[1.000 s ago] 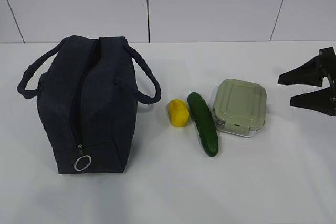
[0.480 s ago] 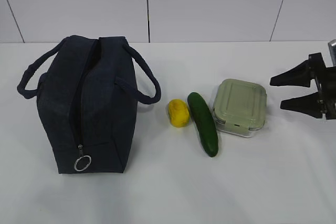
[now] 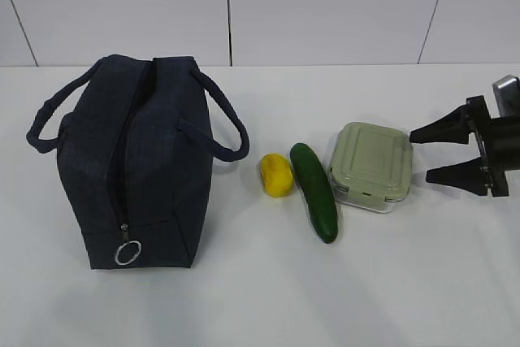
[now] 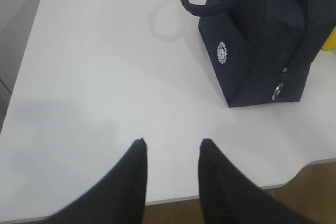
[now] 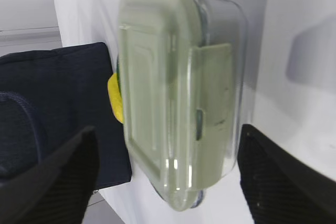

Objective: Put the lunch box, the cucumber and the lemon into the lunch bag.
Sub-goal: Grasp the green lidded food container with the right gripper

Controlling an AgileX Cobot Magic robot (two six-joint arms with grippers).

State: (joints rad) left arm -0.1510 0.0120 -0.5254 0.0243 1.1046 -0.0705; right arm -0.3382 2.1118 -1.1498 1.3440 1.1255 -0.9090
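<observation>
Bag is standing on the table at nine o'clock, zipper open; lemon, cucumber and lunch box are lying in a row rightward. At three o'clock the right gripper is gaping wide beside the box, empty. The left gripper is hovering open, holding nothing.

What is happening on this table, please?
A two-armed robot is packing lunch. Its right claw is open and level with the lunch box, just to the box's right and not touching it. The cucumber and lemon lie on the table between the box and the bag. Nothing is packed yet. The left claw is open over bare table, away from the bag.
</observation>
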